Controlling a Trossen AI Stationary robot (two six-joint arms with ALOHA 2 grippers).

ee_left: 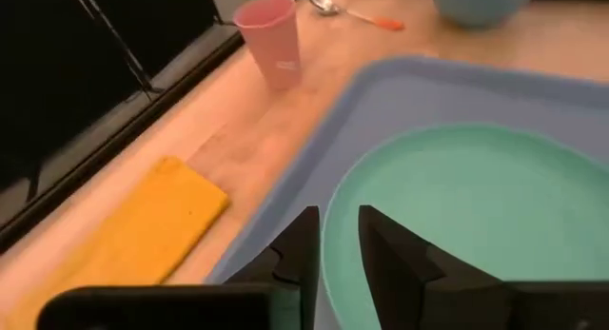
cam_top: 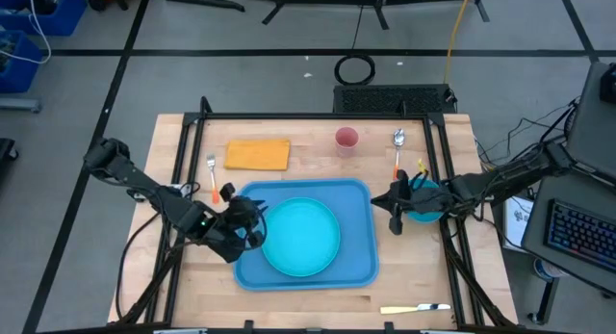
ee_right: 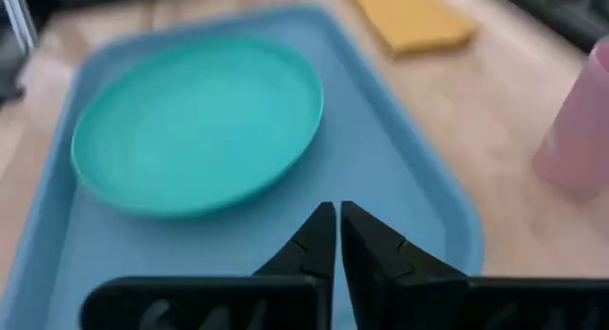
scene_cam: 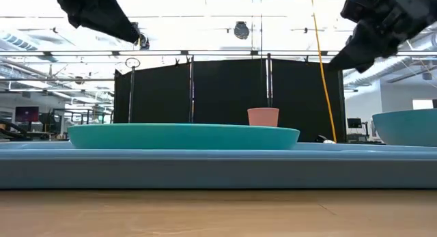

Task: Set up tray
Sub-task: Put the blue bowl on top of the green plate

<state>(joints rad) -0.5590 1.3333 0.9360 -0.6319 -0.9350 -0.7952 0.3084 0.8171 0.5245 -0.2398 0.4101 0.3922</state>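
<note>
The light-blue tray (cam_top: pixel 358 267) lies mid-table. The left gripper (cam_top: pixel 252 221) reaches low over its left rim, fingers slightly parted, empty. The right gripper (cam_top: pixel 396 211) hovers just right, apparently nearly closed, holding nothing.

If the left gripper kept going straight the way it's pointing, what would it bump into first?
Probably the teal plate. The left gripper points across its rim, with the blue tray underneath. It seems to sit above the plate, so it might skim over toward the pink cup; depth is hard to judge.
</note>
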